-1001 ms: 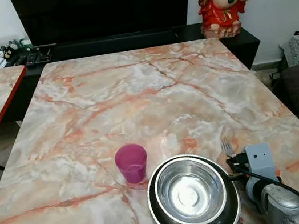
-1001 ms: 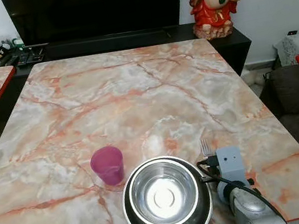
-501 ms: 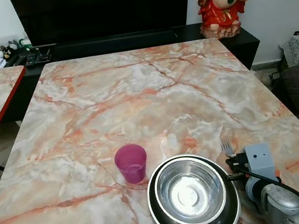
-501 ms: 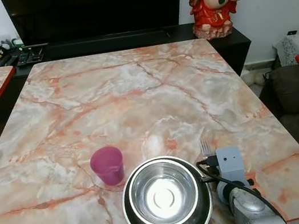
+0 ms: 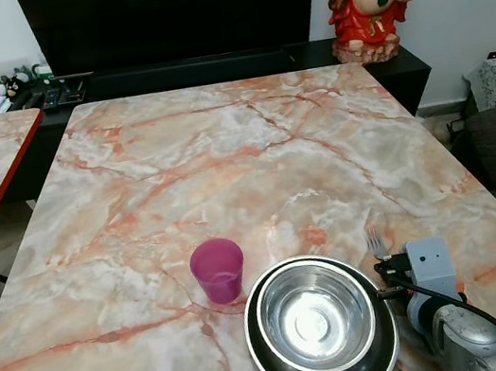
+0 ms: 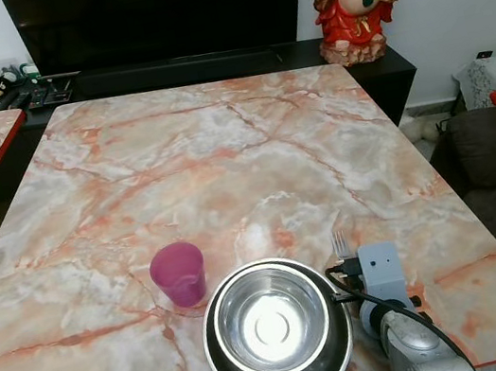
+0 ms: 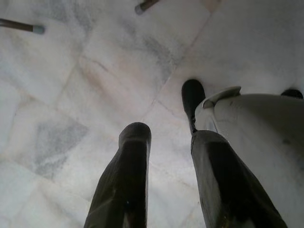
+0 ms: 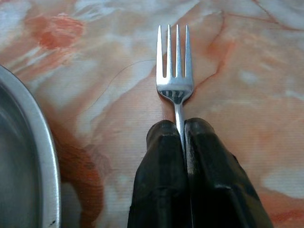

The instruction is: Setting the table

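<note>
Just to the right of the steel bowl [image 5: 317,317], the right gripper [image 8: 183,137] pinches the fork [image 8: 174,71] by its neck, low over the marble table [image 5: 224,161], likely to lay it beside the bowl. The pink cup [image 5: 218,270] stands left of the bowl. The right wrist view shows the closed fingers; the head views hide them. The left gripper [image 7: 164,142] hangs open over floor tiles.

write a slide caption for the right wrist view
Right gripper shut on a fork above the marble table, beside the steel bowl.
</note>
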Motion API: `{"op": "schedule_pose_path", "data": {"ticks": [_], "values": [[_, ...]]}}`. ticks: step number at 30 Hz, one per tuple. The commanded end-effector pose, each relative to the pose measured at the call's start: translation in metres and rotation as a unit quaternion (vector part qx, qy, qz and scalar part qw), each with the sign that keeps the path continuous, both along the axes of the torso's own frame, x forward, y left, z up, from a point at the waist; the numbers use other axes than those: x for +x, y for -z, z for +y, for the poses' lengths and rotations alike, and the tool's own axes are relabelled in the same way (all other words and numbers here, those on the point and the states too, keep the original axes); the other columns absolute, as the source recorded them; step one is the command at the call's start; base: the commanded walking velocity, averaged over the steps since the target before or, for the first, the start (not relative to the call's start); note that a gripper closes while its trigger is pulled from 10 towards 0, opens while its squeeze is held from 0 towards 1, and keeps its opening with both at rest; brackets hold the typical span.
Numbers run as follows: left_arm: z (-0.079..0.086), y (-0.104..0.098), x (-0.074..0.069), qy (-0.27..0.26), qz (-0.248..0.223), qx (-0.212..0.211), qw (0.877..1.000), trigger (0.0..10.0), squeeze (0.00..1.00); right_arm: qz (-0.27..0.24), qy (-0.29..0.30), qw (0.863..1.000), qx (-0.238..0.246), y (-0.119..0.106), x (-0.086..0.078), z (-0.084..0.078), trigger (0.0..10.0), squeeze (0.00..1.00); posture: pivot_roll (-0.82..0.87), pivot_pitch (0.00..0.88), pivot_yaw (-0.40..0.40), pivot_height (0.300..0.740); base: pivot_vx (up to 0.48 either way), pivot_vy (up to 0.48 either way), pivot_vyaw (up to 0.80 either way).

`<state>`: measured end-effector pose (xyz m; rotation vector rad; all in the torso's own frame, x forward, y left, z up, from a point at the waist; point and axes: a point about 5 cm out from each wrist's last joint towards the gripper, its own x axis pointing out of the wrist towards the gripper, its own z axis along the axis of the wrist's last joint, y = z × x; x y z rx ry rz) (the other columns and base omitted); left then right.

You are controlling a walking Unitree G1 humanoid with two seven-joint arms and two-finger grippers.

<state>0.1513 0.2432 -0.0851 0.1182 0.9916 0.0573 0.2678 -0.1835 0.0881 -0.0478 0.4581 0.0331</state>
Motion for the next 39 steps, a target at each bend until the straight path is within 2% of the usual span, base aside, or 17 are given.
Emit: {"op": "schedule_pose_path", "data": {"ticks": [1,5,9,10,11,12,13,14,17,25,28,32,39], "values": [[0.000,0.001,-0.001,0.009,0.015,0.005,1.000,10.0,0.00,0.028,0.005,1.000,-0.002,0.011,-0.004,-0.003,10.0,0.52,-0.08,0.122,-0.041,0.740,0.000,0.000,0.00],[0.003,-0.001,0.003,0.009,0.012,0.007,1.000,10.0,0.00,0.028,0.005,1.000,-0.002,0.011,-0.004,-0.002,10.0,0.51,-0.08,0.123,-0.041,0.740,0.000,0.000,0.00],[0.005,0.000,-0.001,0.008,0.014,0.008,1.000,10.0,0.00,0.028,0.006,1.000,0.001,0.011,-0.004,-0.001,10.0,0.47,-0.08,0.122,-0.040,0.740,0.000,0.000,0.00],[0.005,0.000,-0.002,0.008,0.015,0.008,1.000,10.0,0.00,0.028,0.006,1.000,0.000,0.011,-0.004,-0.001,10.0,0.41,-0.08,0.122,-0.040,0.740,0.000,0.000,0.00],[0.006,0.001,-0.006,0.008,0.018,0.008,1.000,10.0,0.00,0.028,0.005,1.000,0.000,0.011,-0.003,-0.001,10.0,0.06,-0.08,0.122,-0.040,0.740,0.000,0.000,0.00],[0.007,0.001,-0.008,0.007,0.019,0.008,1.000,10.0,0.00,0.028,0.004,1.000,-0.001,0.011,-0.003,-0.001,10.0,0.06,-0.08,0.122,-0.040,0.740,0.000,0.000,0.00],[0.007,0.002,-0.011,0.007,0.021,0.008,1.000,10.0,0.00,0.027,0.003,1.000,-0.001,0.011,-0.003,-0.001,10.0,0.02,-0.08,0.122,-0.040,0.740,0.000,0.000,0.00],[0.008,0.005,-0.019,0.006,0.026,0.008,1.000,10.0,0.00,0.023,0.004,1.000,0.002,0.010,-0.003,-0.001,10.0,0.00,-0.08,0.122,-0.040,0.740,0.000,0.000,0.00],[0.008,0.006,-0.023,0.007,0.028,0.009,1.000,10.0,0.00,0.014,0.004,1.000,0.005,0.008,-0.001,-0.001,10.0,0.00,-0.08,0.123,-0.042,0.740,0.000,0.000,0.00],[0.005,0.006,-0.021,0.012,0.030,0.009,0.999,10.0,0.00,0.004,-0.004,1.000,0.017,0.005,0.001,0.004,10.0,0.00,-0.08,0.122,-0.041,0.740,0.000,0.000,0.00],[0.000,0.005,-0.013,0.016,0.025,0.009,1.000,10.0,0.00,0.011,-0.017,1.000,0.019,0.006,0.000,0.007,10.0,0.00,-0.08,0.122,-0.039,0.740,0.000,0.000,0.00],[0.000,0.004,-0.009,0.018,0.023,0.009,1.000,10.0,0.00,0.008,-0.018,1.000,0.020,0.006,-0.001,0.006,10.0,0.00,-0.08,0.122,-0.039,0.740,0.000,0.000,0.00],[0.003,0.001,-0.003,0.018,0.020,0.011,1.000,10.0,0.00,-0.039,0.008,0.999,0.025,-0.007,0.006,0.000,10.0,0.00,-0.08,0.123,-0.037,0.740,0.000,0.000,0.00]]}}
